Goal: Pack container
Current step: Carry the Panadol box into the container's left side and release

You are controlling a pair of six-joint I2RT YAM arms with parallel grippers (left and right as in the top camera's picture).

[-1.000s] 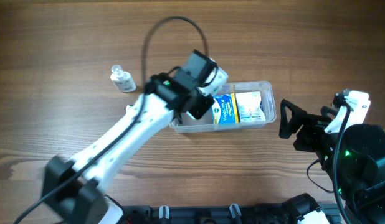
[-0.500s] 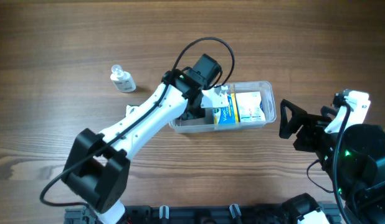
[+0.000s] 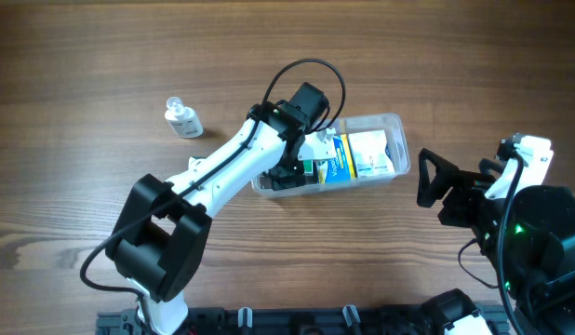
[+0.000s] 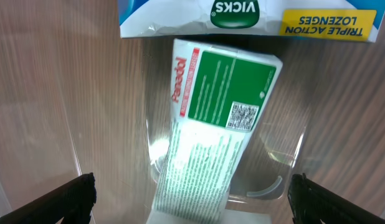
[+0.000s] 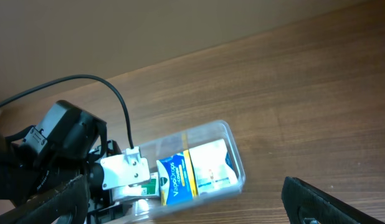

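Two hands: left hand (image 4: 191, 198) and right hand (image 3: 423, 179) both spread apart, empty.
Container: clear rectangular plastic container (image 3: 395, 126) on brown wooden desk (image 3: 83, 56), under left hand.
Contents: green-and-white Panadol carton (image 4: 211, 124), blue-and-white Vicks packet (image 4: 242, 15).

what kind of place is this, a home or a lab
Likely a robotics lab bench, not a home: a left robot arm and right robot arm at a wooden table, with a Panadol box and Vicks lozenges pack in a clear container.
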